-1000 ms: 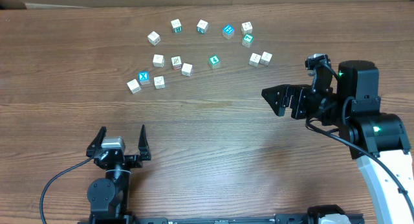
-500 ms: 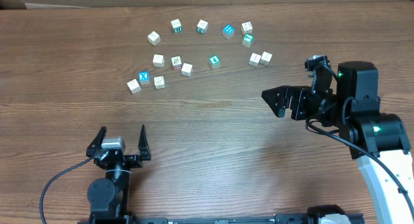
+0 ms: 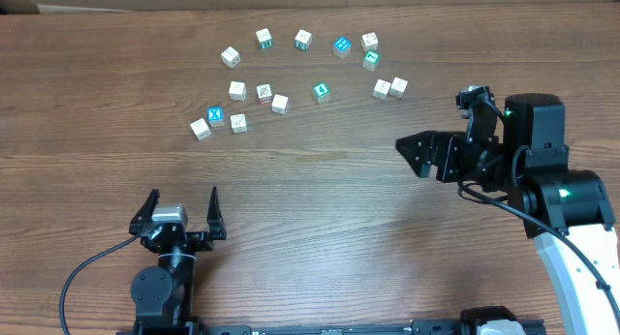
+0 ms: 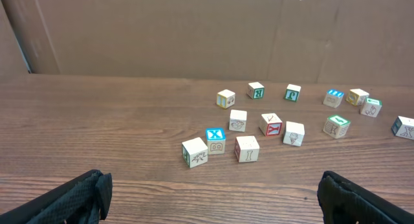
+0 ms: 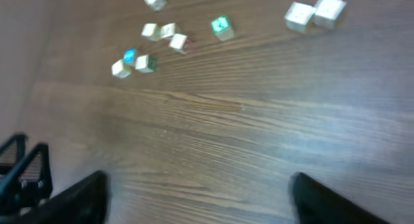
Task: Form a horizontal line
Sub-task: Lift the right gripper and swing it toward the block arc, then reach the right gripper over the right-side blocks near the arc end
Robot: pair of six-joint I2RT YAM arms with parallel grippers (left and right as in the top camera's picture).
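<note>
Several small whitish letter cubes lie loose in an arc at the far middle of the table; no straight touching row shows. Two white cubes (image 3: 389,86) touch side by side at the right. A teal-faced cube (image 3: 321,91) sits alone, and a blue X cube (image 3: 216,116) sits in a loose trio at the left. My left gripper (image 3: 181,214) is open and empty near the front edge, well short of the cubes; the blue X cube also shows in the left wrist view (image 4: 215,134). My right gripper (image 3: 417,151) is open and empty, right of and nearer than the cubes.
The wooden table (image 3: 320,209) is bare between the grippers and the cubes. A cardboard wall (image 4: 194,30) stands behind the table's far edge. The right wrist view is blurred; it shows the white pair (image 5: 314,11) and the teal cube (image 5: 221,26) far ahead.
My right gripper has barely moved. The left arm and the cubes have not moved.
</note>
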